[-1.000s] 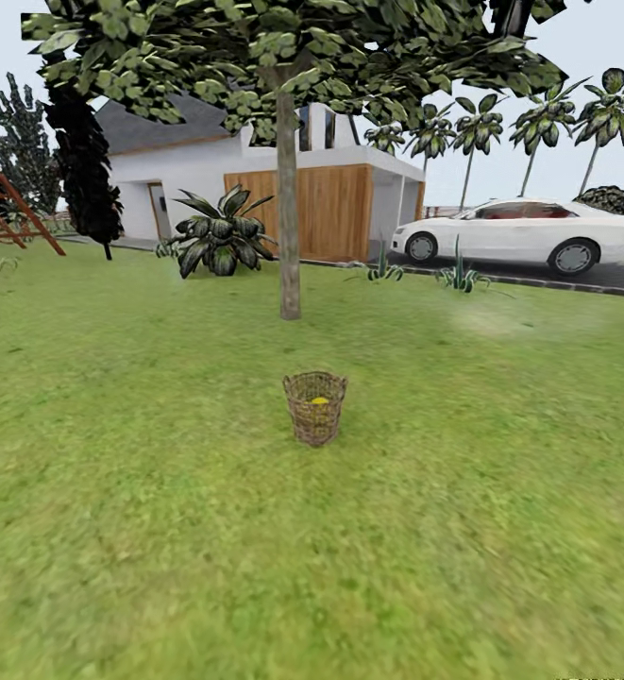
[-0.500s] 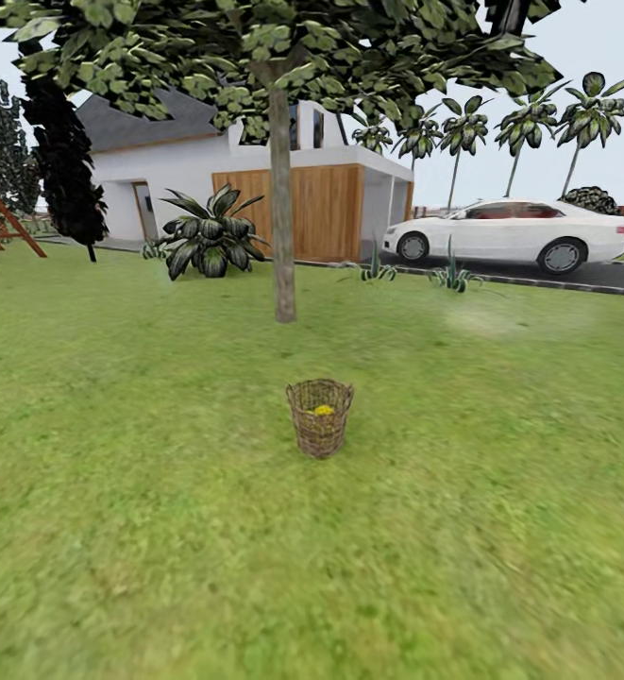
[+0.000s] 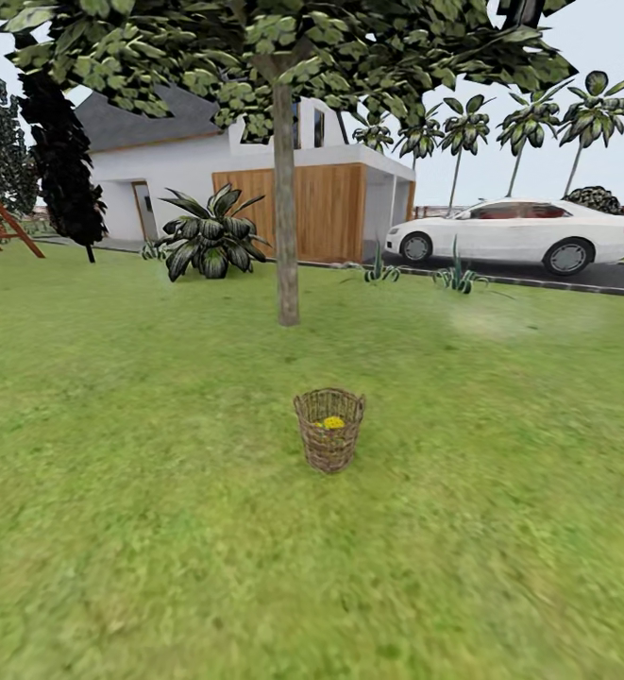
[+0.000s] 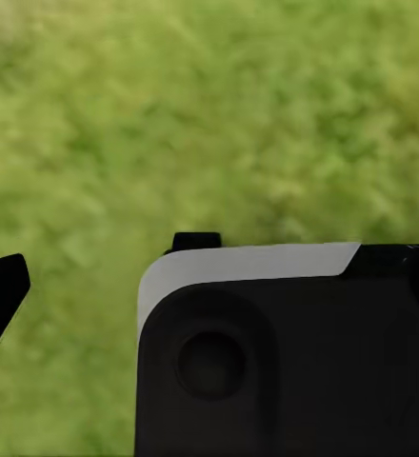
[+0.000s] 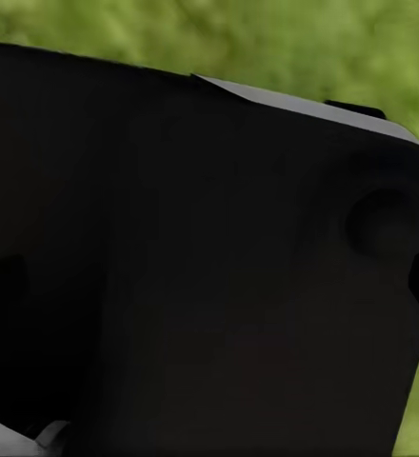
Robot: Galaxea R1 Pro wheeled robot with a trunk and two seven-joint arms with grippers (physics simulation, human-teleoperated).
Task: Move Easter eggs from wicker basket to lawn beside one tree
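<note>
Dark conifer (image 3: pixel 64 161), far left. Tree (image 3: pixel 286 227): pale trunk, upright, centre. Wicker basket (image 3: pixel 329 441): upright on lawn (image 3: pixel 142 491), nearer than the trunk; yellow Easter eggs (image 3: pixel 331 422) inside, count unclear. White car (image 3: pixel 514 232), far right. Left gripper, right gripper: opening cannot be told; placement relative to basket undeterminable.

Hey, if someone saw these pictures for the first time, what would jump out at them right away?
Probably the wicker basket standing alone on the lawn, with a spot of yellow from the Easter eggs inside. Right behind it rises the tree with its pale trunk, and farther back, a white car beside a house.
</note>
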